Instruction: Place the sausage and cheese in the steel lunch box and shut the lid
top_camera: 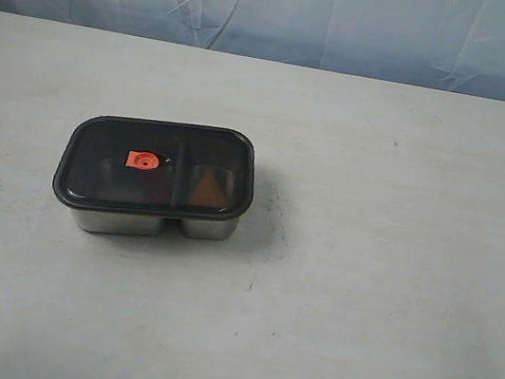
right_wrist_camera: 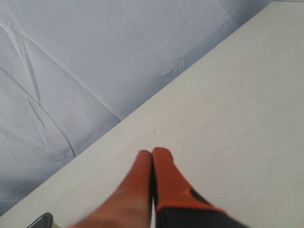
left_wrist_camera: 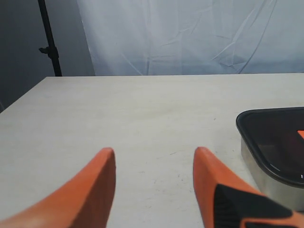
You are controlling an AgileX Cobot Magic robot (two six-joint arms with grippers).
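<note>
The steel lunch box [top_camera: 146, 224] stands left of the table's middle with the dark translucent lid [top_camera: 155, 165] seated flat on it, orange valve tab [top_camera: 144, 161] on top. Through the lid an orange-yellow shape, the cheese [top_camera: 211, 188], shows dimly in the right compartment. The sausage is not discernible under the lid. In the left wrist view my left gripper [left_wrist_camera: 154, 152] is open with bare table between its orange fingers, and the lidded box [left_wrist_camera: 278, 147] lies off to one side. My right gripper [right_wrist_camera: 152, 153] is shut, empty, over bare table. Neither gripper appears in the exterior view.
A pale table [top_camera: 393, 270] stretches around the box. A wrinkled blue-white cloth backdrop [top_camera: 281, 7] hangs behind the far edge. A dark stand pole [left_wrist_camera: 50, 38] rises beyond one table corner in the left wrist view.
</note>
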